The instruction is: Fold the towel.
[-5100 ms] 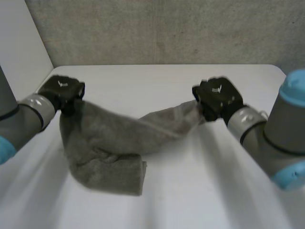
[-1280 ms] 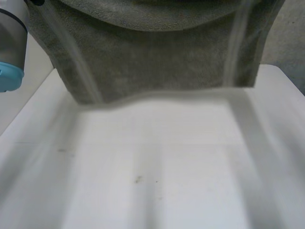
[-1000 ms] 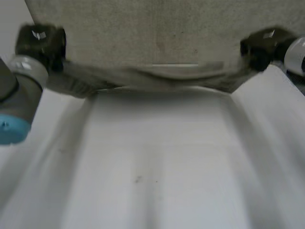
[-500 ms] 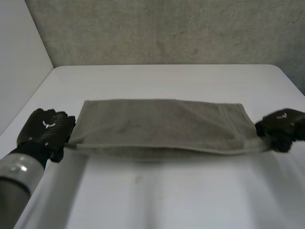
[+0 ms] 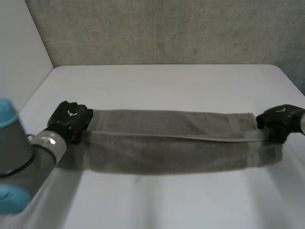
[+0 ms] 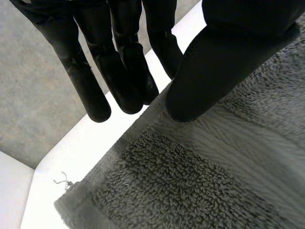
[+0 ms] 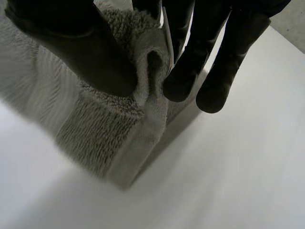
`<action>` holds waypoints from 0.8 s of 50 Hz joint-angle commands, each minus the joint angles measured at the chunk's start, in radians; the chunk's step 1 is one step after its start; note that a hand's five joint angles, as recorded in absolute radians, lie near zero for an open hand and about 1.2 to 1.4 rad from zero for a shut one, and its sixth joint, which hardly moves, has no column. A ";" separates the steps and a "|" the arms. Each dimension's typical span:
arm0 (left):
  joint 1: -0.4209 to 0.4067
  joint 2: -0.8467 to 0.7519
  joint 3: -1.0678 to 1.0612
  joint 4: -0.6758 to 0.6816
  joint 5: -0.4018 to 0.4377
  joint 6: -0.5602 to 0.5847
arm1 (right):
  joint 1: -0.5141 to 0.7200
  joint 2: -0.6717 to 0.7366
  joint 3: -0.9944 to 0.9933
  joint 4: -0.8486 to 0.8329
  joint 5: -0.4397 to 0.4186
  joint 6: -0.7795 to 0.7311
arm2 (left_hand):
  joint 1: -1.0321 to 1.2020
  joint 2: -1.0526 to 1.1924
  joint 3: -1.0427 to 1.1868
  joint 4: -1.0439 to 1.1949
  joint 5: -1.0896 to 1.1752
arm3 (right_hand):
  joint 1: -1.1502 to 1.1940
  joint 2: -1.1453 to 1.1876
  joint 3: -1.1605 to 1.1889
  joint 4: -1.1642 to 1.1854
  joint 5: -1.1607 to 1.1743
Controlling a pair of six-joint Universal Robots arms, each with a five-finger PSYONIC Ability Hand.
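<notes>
A grey towel (image 5: 171, 143) stretches in a long band across the middle of a white worktop (image 5: 171, 81), running from 9 o'clock to 3 o'clock, with a grey wall (image 5: 167, 28) behind at 12 o'clock; the towel looks doubled along its length, a flatter strip on the far side and a softer, sagging layer toward 6 o'clock. The left hand (image 5: 71, 119) is at the towel's 9 o'clock end; its wrist view shows the thumb (image 6: 214, 71) pressed on the pile near a corner and the straight fingers (image 6: 119, 71) on the other side of the edge, so the cloth appears pinched between them; a loose thread (image 6: 64, 181) hangs from the corner. The right hand (image 5: 280, 121) is at the 3 o'clock end; its wrist view shows a bunched edge of the towel clamped between thumb and fingers, with the rest draping down to the worktop below. The step in hand looks like the first lengthwise fold, both hands holding one long edge taut. The next move probably calls for laying that edge down level with the opposite edge, both hands moving together so the band does not skew, then opening the hands; the sagging near layer could wrinkle if tension drops on one side.
</notes>
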 commanded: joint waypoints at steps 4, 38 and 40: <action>-0.006 -0.294 0.332 0.003 -0.058 0.000 | 0.107 0.193 -0.199 -0.123 0.077 0.155 | 0.200 0.178 0.179 0.178 0.192 | 0.059 0.098 0.055 0.050 0.066; -0.063 -0.629 0.780 -0.089 -0.122 0.003 | 0.195 0.455 -0.512 -0.255 0.286 0.158 | -1.022 -1.044 -1.043 -1.044 -1.030 | -1.163 -1.123 -1.167 -1.172 -1.156; -0.069 -0.626 0.781 -0.106 -0.124 0.003 | 0.199 0.450 -0.518 -0.260 0.303 0.158 | -0.961 -0.983 -0.982 -0.983 -0.969 | -1.163 -1.123 -1.167 -1.172 -1.156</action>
